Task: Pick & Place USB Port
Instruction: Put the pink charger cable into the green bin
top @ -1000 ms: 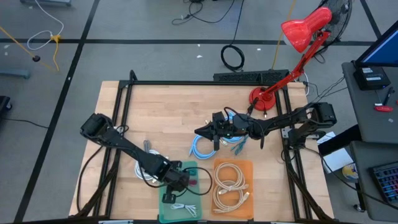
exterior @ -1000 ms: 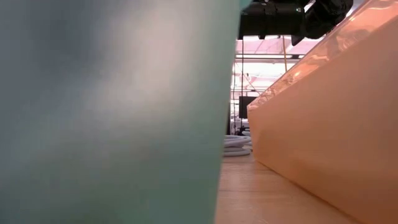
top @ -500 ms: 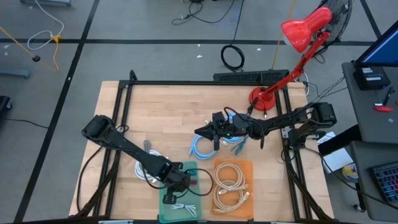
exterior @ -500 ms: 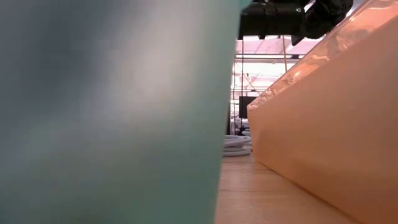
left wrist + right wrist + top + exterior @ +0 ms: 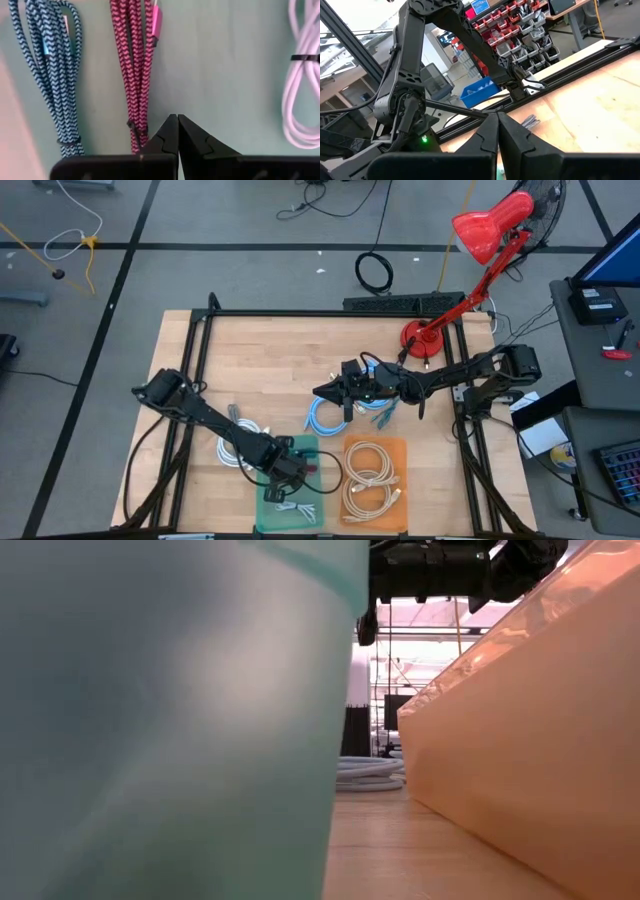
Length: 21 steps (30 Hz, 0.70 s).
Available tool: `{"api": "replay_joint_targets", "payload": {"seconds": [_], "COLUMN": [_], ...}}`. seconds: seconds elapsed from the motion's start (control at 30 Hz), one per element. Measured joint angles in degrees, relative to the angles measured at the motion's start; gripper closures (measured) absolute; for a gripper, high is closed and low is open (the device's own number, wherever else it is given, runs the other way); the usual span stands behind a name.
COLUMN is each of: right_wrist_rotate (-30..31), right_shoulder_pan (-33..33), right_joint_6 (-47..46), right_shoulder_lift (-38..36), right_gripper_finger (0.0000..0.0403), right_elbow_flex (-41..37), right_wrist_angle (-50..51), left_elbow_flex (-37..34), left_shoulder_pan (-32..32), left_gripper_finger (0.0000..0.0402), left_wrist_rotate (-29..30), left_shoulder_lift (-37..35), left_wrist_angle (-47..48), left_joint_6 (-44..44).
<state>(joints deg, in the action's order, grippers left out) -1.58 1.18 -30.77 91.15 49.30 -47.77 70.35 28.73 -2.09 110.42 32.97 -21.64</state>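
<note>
A green tray [image 5: 318, 505] near the table's front edge holds a pink braided USB cable [image 5: 139, 75], a blue braided one [image 5: 50, 75] and a white one [image 5: 302, 90], all lying flat on its floor. My left gripper [image 5: 177, 119] is shut and points down at the tray floor, just beside the pink cable's bound end [image 5: 135, 131]. In the high view it stands over the tray's middle [image 5: 283, 485]. My right gripper [image 5: 318, 392] is shut, level and holds nothing above the table's centre. My left gripper points down from above with shut fingertips [image 5: 170, 131] close over the green tray's floor [image 5: 225, 75], next to the pink cable's bound end. I cannot tell whether it touches the floor or the cable.
An orange tray [image 5: 398, 448] with coiled beige cables [image 5: 370, 475] stands right of the green one. White cable [image 5: 232, 455] lies on the table to its left, and light blue cables [image 5: 322, 418] under my right arm. A red lamp [image 5: 440, 330] stands at the back right.
My left gripper has gone down toward the green tray's floor, staying shut. In the low view the green tray's wall has shifted toward the picture's left and now leans, uncovering more of the white cable coil behind it.
</note>
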Motion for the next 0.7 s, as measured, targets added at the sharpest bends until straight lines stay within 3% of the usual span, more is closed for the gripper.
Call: {"api": "replay_joint_targets", "payload": {"seconds": [0.27,0.7], "right_wrist_rotate": [0.00,0.00], "right_shoulder_pan": [-0.02,-0.02], "right_joint_6": [-0.02,0.00], "right_shoulder_lift": [0.00,0.00], "right_gripper_finger": [0.0403,0.0403], "right_elbow_flex": [0.00,0.00], "right_wrist_angle": [0.00,0.00], "left_elbow_flex": [0.00,0.00], "left_shoulder_pan": [0.22,0.87], "left_gripper_finger": [0.0401,0.0401], "left_wrist_rotate": [7.08,10.87], "left_shoulder_lift": [-0.01,-0.03], "left_wrist_angle": [0.45,1.57], "left_joint_6": [0.03,-1.04]}}
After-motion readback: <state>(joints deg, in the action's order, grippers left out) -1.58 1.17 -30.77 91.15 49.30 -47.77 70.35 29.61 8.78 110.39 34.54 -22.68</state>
